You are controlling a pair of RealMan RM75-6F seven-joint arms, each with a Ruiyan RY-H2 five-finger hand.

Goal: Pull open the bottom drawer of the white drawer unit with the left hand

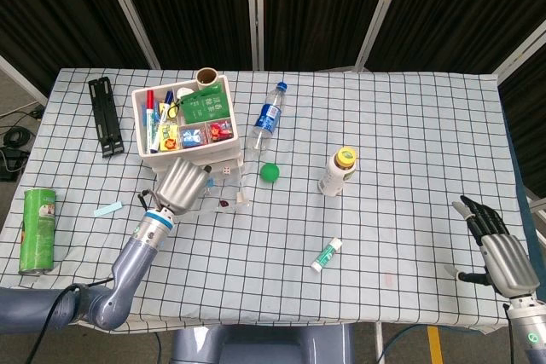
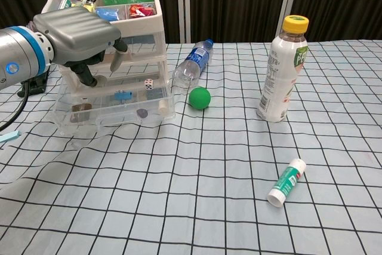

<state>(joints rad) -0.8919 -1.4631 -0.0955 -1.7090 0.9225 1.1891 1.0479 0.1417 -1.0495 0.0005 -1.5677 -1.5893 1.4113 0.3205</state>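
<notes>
The white drawer unit [image 2: 134,46] [image 1: 223,155] stands at the table's left, with a tray of pens and small packets on top. Its clear bottom drawer [image 2: 113,111] [image 1: 223,198] sticks out toward me, and small items show inside it. My left hand [image 2: 77,31] [image 1: 182,183] hovers over the drawer's left part, right against the unit's front. Its fingers [image 2: 117,58] hook downward before the middle drawers and hold nothing that I can see. My right hand [image 1: 499,249] rests open at the table's near right corner, only in the head view.
A blue-capped water bottle [image 2: 192,67] lies beside the unit, with a green ball [image 2: 199,97] just right of the drawer. A yellow-capped bottle [image 2: 280,70] stands further right, and a small tube [image 2: 286,182] lies nearer me. A green can [image 1: 36,229] and a black object [image 1: 104,113] sit far left.
</notes>
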